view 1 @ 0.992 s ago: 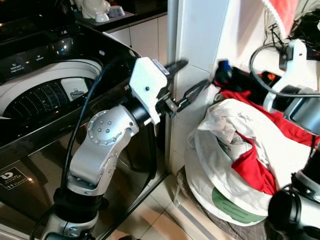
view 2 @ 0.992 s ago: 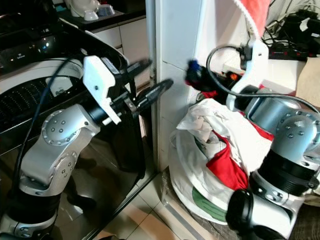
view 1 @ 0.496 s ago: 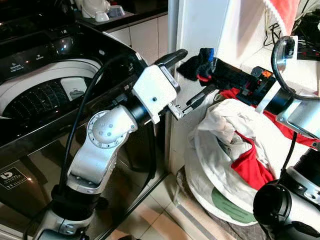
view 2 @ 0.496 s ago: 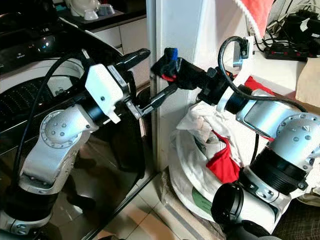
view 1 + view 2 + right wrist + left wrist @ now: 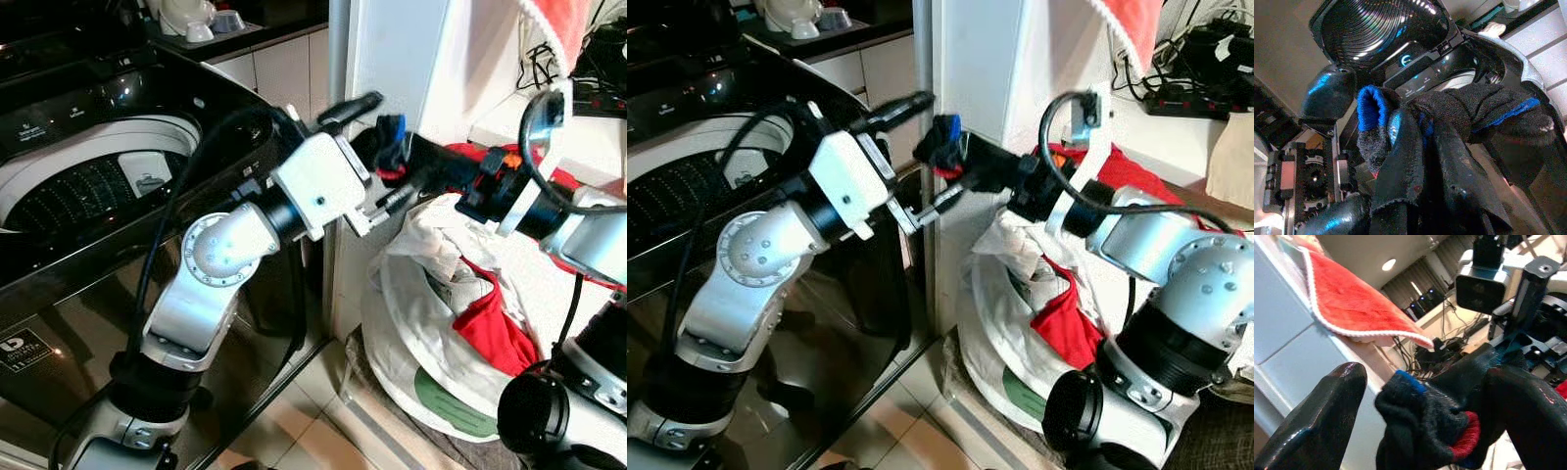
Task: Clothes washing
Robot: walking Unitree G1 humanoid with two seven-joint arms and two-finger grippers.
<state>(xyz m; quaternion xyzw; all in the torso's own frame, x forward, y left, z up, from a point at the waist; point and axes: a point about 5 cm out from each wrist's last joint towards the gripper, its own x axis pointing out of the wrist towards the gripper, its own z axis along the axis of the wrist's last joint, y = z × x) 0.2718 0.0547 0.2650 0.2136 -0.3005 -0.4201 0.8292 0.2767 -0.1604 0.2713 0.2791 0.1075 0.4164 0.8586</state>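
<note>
My right gripper (image 5: 955,162) clamps dark sock (image 5: 389,140), upper centre of frame. Sock sits between spread fingers of my left gripper (image 5: 387,149), one above, one below. Handover ready; washer drum (image 5: 78,181) lies far left.

My right gripper (image 5: 1400,147) covers much of the sock (image 5: 1469,107). The washer (image 5: 88,186) is cut by the picture edge; its panel text is too small.

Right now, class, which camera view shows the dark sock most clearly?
The left wrist view: the sock looms close between the left gripper fingers. The right wrist view has it draped; the eye views show it small.
</note>
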